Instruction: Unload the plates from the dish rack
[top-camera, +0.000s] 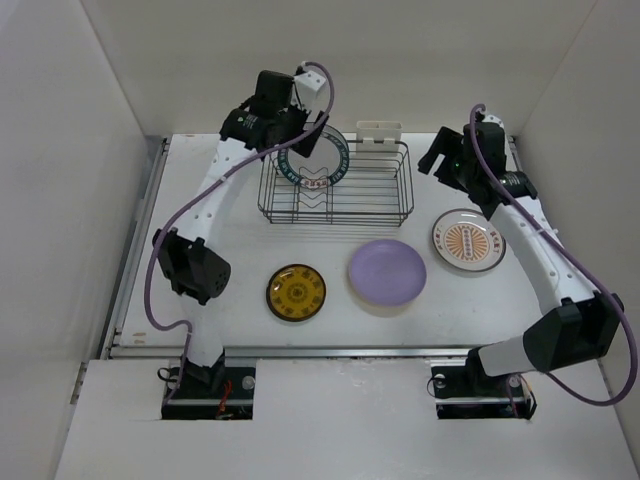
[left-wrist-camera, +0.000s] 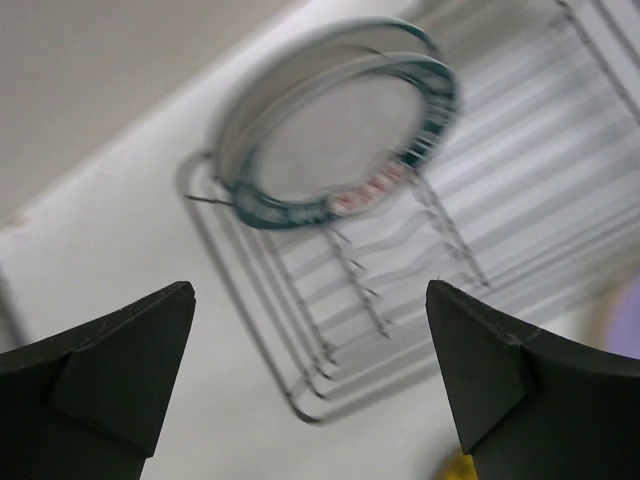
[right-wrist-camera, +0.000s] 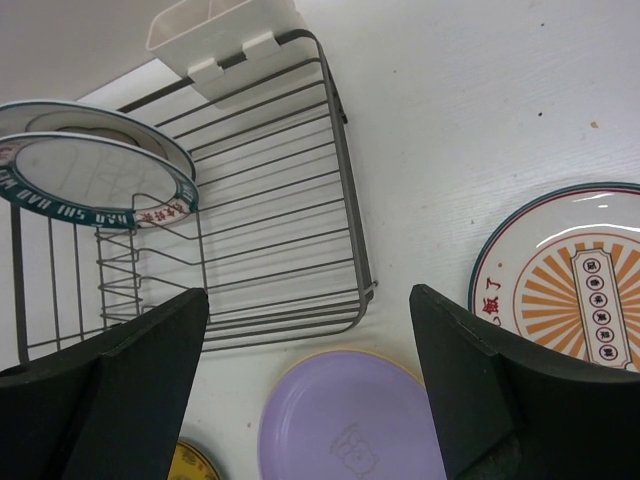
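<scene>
Unloading is partway: the left gripper (left-wrist-camera: 310, 290) hovers spread and empty over a dark-rimmed plate (left-wrist-camera: 335, 130) propped in the dish rack (top-camera: 337, 217), the right gripper (right-wrist-camera: 310, 293) likewise spread, so next the left jaws must straddle its rim

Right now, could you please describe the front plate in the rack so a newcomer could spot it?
Find the wire dish rack at the table's far side. At its left end leans a white-grey plate with a dark teal rim; another stands right behind it, and the others lie flat on the table.
</scene>
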